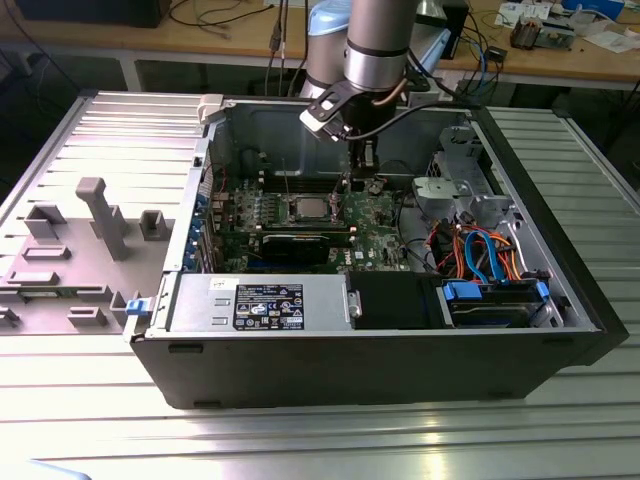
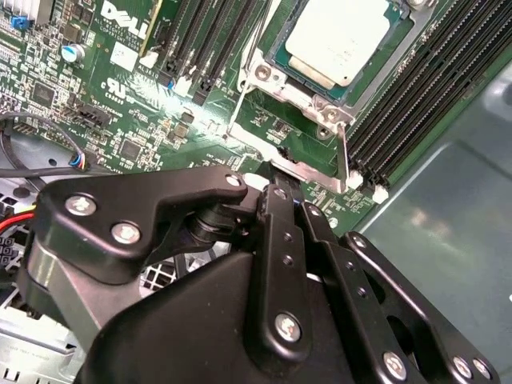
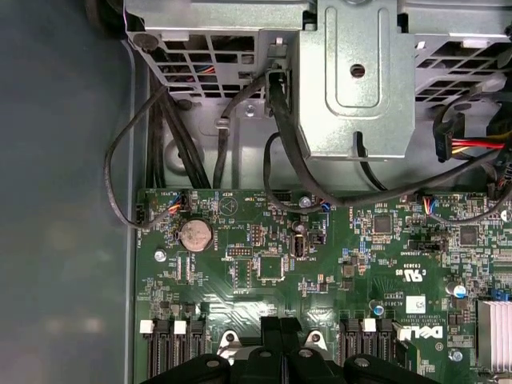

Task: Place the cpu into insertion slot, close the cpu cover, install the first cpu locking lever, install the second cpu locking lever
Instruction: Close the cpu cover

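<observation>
tabletop (image 1: pixel 320 440) of ribbed grey metal carries everything. on it lies an open black computer case (image 1: pixel 350 365). the insertion slot (image 1: pixel 291 210) sits near the middle of the case floor, on the green motherboard (image 3: pixel 320 264). outside the case, off from the slot toward the exterior view's left, stands a grey plastic fixture (image 1: pixel 100 215) with posts and pockets. the grey arm (image 1: pixel 378 40) hangs from above into the case, ending just beside the slot on the exterior view's right. nearer the camera than the slot, along the case's front wall, lies the silver power supply (image 1: pixel 260 300). farther from the slot toward the exterior view's right is a metal drive cage (image 1: pixel 450 195) with blue and orange cables (image 1: pixel 480 250). long black memory slots (image 2: pixel 416 104) run along two opposite sides of the insertion slot.

the pincer (image 3: pixel 282 322) shows its two black fingers pressed together in the first wrist view. in the second wrist view its tips are just beside the slot's silver rim; whether they touch it i cannot tell. the cpu cover (image 2: pixel 320 102) lies flat on the slot and frames the cpu (image 2: pixel 340 36), which rests inside the slot with its silvery top showing through the window. a thin metal lever rod (image 2: pixel 342 156) runs past the slot corner nearest the pincer. a round coin battery (image 3: pixel 194 234) lies on the board well apart from the slot.
</observation>
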{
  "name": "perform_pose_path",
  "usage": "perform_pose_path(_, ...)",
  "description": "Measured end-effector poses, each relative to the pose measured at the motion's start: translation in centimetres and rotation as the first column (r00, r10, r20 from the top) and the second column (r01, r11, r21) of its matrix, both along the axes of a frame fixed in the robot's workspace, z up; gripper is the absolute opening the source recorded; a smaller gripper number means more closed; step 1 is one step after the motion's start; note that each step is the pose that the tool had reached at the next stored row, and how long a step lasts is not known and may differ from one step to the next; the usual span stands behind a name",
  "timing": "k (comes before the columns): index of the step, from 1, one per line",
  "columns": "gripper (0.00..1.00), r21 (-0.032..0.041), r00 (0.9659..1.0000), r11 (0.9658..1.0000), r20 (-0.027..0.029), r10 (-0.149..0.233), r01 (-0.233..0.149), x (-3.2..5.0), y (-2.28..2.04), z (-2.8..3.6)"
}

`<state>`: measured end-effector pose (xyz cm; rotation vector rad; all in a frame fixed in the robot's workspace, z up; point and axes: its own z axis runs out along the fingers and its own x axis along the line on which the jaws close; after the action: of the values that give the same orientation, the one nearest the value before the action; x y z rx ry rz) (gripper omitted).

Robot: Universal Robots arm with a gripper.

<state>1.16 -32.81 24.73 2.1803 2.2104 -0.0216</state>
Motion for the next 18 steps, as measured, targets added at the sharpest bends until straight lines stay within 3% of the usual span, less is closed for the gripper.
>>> perform_pose_path(18, 0.11, 0.0000, 1.0000, 1.0000, 0.0000, 0.000, 0.000, -0.88, 0.00, 0.00)
